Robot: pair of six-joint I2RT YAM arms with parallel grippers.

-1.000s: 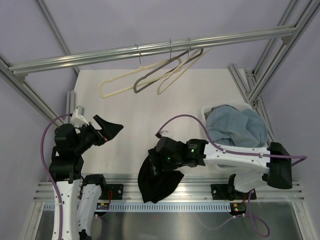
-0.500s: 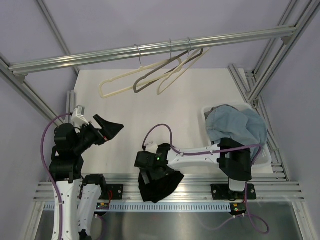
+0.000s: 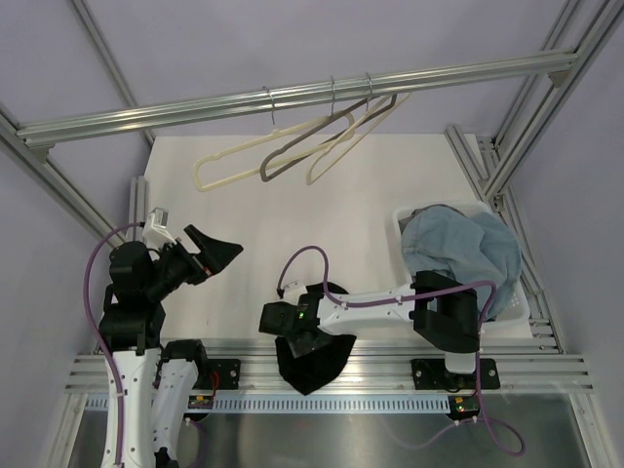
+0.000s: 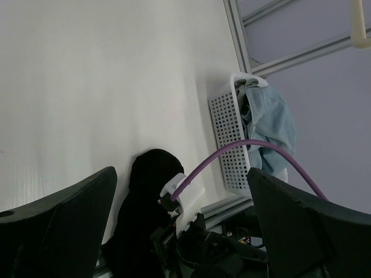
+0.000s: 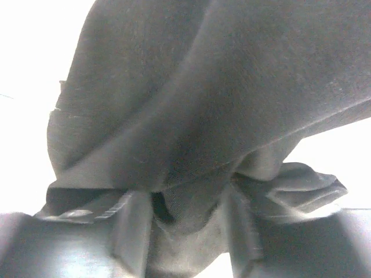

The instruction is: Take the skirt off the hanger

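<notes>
The skirt (image 3: 314, 369), dark grey folded fabric, lies bunched at the table's near edge and droops over the front rail; it also shows in the left wrist view (image 4: 142, 179). My right gripper (image 3: 292, 333) is down on its top, and in the right wrist view the gripper (image 5: 185, 231) is closing on a fold of the skirt (image 5: 203, 87) between both fingers. The grey-taupe hanger (image 3: 264, 174) hangs bare on the overhead rail, far from both arms. My left gripper (image 3: 219, 252) stands open in the air at the left, holding nothing.
Two cream hangers (image 3: 210, 177) hang beside the grey one on the aluminium rail (image 3: 292, 95). A white perforated basket (image 3: 402, 213) with light blue jeans (image 3: 458, 249) stands at the right edge. The right arm's purple cable (image 3: 312, 252) loops above the skirt.
My right arm has swung left and lowered onto the skirt at the near edge, and its jaws are closing on a fold. The left arm has not moved.
</notes>
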